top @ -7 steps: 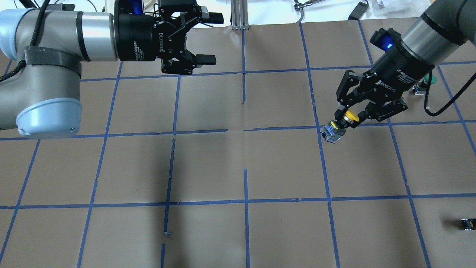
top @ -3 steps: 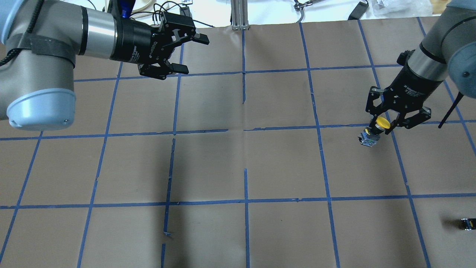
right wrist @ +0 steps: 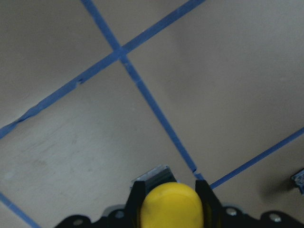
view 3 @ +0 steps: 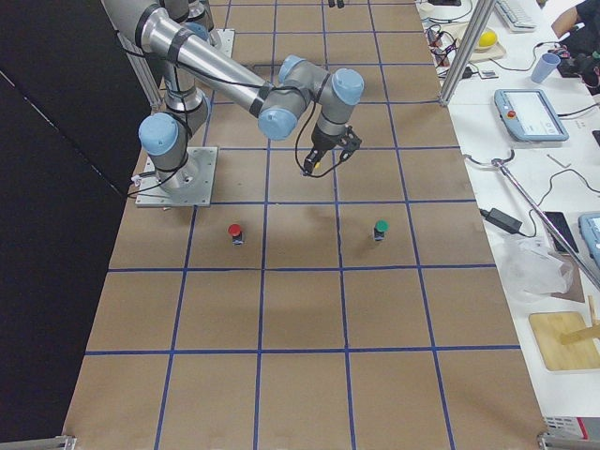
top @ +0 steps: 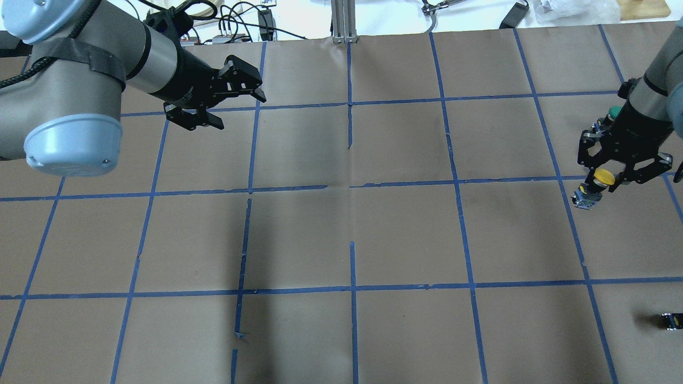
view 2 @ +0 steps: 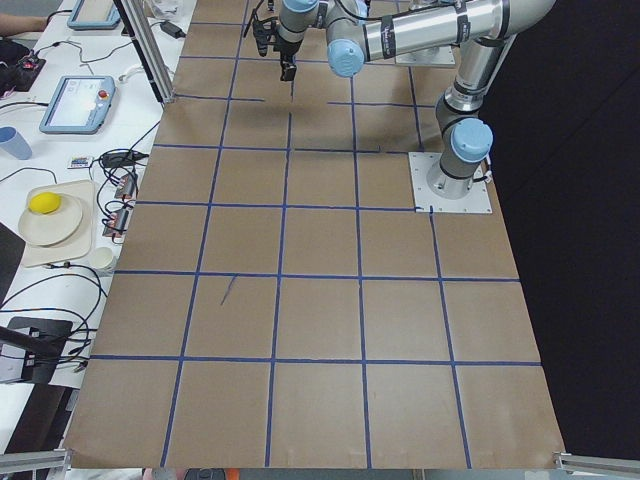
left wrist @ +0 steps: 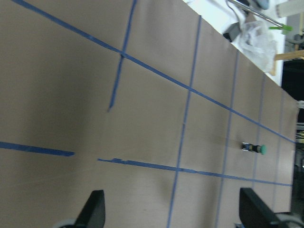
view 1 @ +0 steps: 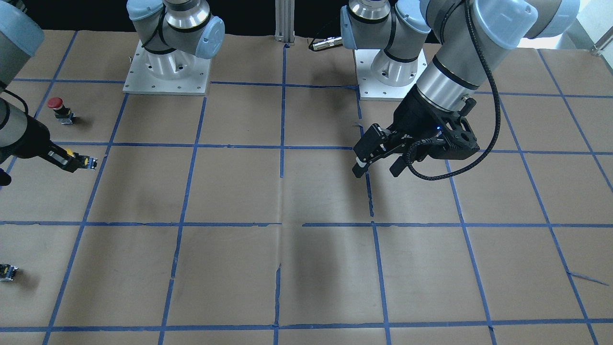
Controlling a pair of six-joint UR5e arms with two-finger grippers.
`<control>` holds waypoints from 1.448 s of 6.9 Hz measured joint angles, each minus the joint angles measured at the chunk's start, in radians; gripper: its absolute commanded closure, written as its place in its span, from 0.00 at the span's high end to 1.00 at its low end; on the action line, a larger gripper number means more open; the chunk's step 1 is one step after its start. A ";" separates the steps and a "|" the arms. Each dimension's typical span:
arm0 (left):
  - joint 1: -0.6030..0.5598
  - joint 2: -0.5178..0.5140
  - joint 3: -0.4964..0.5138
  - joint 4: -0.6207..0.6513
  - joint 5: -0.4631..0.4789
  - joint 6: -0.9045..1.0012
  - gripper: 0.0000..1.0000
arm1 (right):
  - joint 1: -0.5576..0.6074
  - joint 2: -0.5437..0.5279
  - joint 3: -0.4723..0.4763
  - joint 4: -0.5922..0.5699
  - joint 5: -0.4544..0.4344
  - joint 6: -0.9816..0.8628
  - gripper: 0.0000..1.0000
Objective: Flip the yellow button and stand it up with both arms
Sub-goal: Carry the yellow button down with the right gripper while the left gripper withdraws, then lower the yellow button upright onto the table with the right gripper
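Note:
My right gripper (top: 605,180) is shut on the yellow button (top: 604,175) at the table's right side. Its fingers clamp just under the yellow cap, and the grey-black switch body (top: 585,199) sticks out beyond the fingertips. The right wrist view shows the yellow cap (right wrist: 171,204) between the two fingers (right wrist: 138,194), over a blue tape line. In the front-facing view the held button (view 1: 71,154) is at the left edge. My left gripper (top: 239,111) is open and empty over the left-centre of the table, far from the button. It also shows in the front-facing view (view 1: 377,170).
A green-capped button (top: 614,112) stands just behind my right wrist; it also shows in the left wrist view (left wrist: 257,149). A red-capped button (view 1: 57,108) stands near the right arm's base side. A capless switch block (top: 670,320) lies near the front right edge. Brown paper (top: 347,234) with blue tape squares covers the table.
My right gripper has carried the yellow button to the right, close to the green-capped button. My left gripper has drawn back to the left, turned, and stayed open.

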 measured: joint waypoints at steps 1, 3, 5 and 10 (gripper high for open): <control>-0.007 0.009 0.026 -0.082 0.098 0.031 1.00 | -0.042 0.023 0.026 -0.124 -0.025 -0.066 0.00; -0.015 0.031 0.120 -0.289 0.263 0.194 1.00 | -0.123 0.051 0.127 -0.358 -0.037 -0.203 0.01; -0.033 0.053 0.188 -0.457 0.311 0.301 1.00 | -0.175 0.056 0.181 -0.452 -0.038 -0.282 0.02; 0.024 0.063 0.237 -0.526 0.261 0.404 1.00 | -0.212 0.064 0.204 -0.499 -0.041 -0.302 0.10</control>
